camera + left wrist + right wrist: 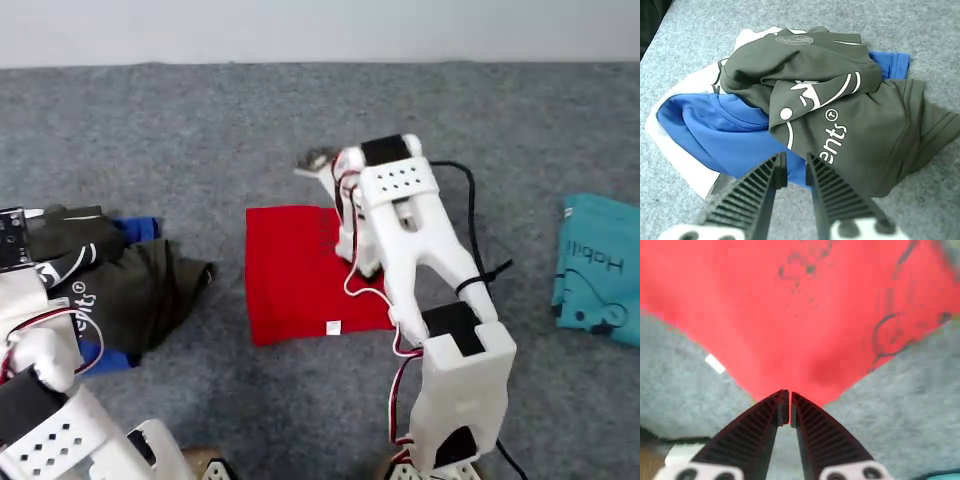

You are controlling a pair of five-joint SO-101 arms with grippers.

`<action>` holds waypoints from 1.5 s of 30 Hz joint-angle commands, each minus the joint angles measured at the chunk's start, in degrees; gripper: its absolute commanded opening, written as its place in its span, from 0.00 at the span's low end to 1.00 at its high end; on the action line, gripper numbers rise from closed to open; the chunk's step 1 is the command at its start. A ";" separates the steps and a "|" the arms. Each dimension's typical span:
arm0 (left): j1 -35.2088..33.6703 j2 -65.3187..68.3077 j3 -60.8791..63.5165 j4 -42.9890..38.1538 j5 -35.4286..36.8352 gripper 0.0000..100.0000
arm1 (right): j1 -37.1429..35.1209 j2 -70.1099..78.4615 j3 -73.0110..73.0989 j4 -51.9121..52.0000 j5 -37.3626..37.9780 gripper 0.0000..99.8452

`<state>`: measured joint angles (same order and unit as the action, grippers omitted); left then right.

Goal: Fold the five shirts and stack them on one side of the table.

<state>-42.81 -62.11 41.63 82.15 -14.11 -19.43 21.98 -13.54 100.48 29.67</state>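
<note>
A red shirt (295,275) lies folded flat in the middle of the table. My right gripper (790,394) is shut, its tips holding nothing above a corner of the red shirt (805,315) near the small white label (715,363). The right arm (410,230) arches over the shirt's right edge. At the left lies a crumpled pile: a dark olive shirt (840,105) on top of a blue shirt (715,130) and a white one (675,150). My left gripper (795,159) hangs just above the pile's near edge, slightly open with nothing between its fingers.
A folded teal shirt (598,265) lies at the table's right edge. The left arm (45,400) stands at the front left beside the pile (120,280). Grey felt (200,120) covers the table, bare along the back.
</note>
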 commanded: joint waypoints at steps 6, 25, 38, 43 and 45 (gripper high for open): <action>-0.18 -0.88 -2.42 0.00 -0.35 0.08 | 0.48 1.98 2.90 -1.80 -0.53 0.01; -0.09 -0.97 0.57 0.35 -0.44 0.08 | 3.38 4.00 -14.07 2.33 -14.86 0.19; -0.18 -0.97 0.92 0.18 -0.53 0.08 | -2.15 7.52 -8.00 2.33 -24.44 0.36; -0.18 -0.97 1.01 0.18 -0.53 0.08 | -2.07 8.04 -4.40 0.75 -24.53 0.36; -0.18 -0.97 1.01 0.18 -0.53 0.08 | -1.27 9.71 -4.13 -0.40 -24.53 0.36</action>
<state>-42.81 -62.46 42.95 82.33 -14.11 -21.45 30.86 -17.58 100.40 5.76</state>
